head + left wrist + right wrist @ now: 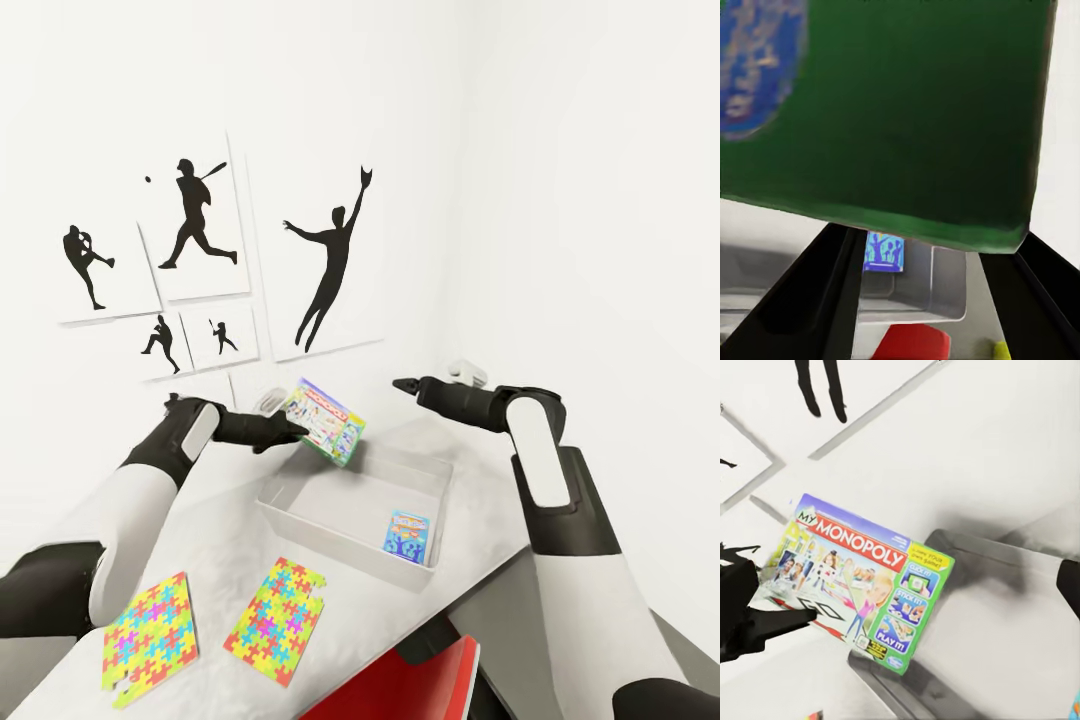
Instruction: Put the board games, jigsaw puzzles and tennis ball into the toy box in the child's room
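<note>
My left gripper (pixel 296 428) is shut on the green-and-white Monopoly board game (pixel 323 421), holding it tilted above the far left corner of the toy box (pixel 340 552). From the right wrist view the Monopoly box (pixel 862 589) hangs over the tub's rim (pixel 907 690). A small blue board game (pixel 407 534) lies inside the tub, also seen under the held box (pixel 884 251). Two jigsaw puzzles (pixel 150 640) (pixel 274 620) lie flat on the table (pixel 220 530) in front of the tub. My right gripper (pixel 402 384) hovers open beyond the tub's far right side.
A red chair (pixel 410 690) stands at the table's near edge. White walls with black baseball silhouettes (pixel 200 215) close off the corner behind the table. A small yellow-green patch (pixel 1000 349) shows past the tub; I cannot tell what it is.
</note>
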Controlling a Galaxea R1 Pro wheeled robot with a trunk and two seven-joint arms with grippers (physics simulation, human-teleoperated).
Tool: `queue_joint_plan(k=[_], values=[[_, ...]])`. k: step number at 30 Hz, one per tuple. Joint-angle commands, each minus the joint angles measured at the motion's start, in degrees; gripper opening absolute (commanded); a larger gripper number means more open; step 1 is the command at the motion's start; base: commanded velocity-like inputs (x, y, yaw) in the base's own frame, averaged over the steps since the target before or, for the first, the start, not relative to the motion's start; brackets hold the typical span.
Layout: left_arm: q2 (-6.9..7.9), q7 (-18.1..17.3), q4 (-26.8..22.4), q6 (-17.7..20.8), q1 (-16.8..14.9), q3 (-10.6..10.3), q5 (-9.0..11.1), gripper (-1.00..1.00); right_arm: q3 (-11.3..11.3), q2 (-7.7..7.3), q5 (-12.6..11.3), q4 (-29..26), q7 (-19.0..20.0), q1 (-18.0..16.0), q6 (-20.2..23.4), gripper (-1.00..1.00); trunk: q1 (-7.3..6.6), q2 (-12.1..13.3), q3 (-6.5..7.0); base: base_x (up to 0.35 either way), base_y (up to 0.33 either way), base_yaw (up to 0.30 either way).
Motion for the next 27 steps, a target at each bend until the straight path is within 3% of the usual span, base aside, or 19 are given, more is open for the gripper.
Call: queue_joint_plan(k=[1, 9, 17, 27], values=[[-0.2, -0.1, 0.2, 0.2, -0.1, 0.2, -0.2, -1.0, 0.0, 0.0, -0.6, -0.5, -0.6, 0.2, 0.1, 1.0, 0.04, -0.1, -0.13, 0.0, 0.0, 0.0], [-2.49, 1.0, 4.2, -0.7, -0.1, 0.1, -0.7, -1.0, 0.0, -0.03, -0.5, -2.8, -0.5, 3.7, 0.1, 1.0, 0.04, -0.1, -0.33, 0.0, 0.0, 0.0], [-2.93, 1.5, 4.5, -1.0, -0.1, 0.0, -0.7, -1.0, 0.0, -0.03, -0.5, -2.9, -0.5, 4.4, 0.1, 1.0, 0.04, -0.1, -1.03, 0.0, 0.0, 0.0], [-3.07, 6.7, 4.6, -4.1, -0.1, 0.1, -0.5, -1.0, 0.0, -0.03, -0.5, -2.9, -0.4, 4.4, 0.1, 1.0, 0.04, -0.1, -1.95, 0.0, 0.0, 0.0]])
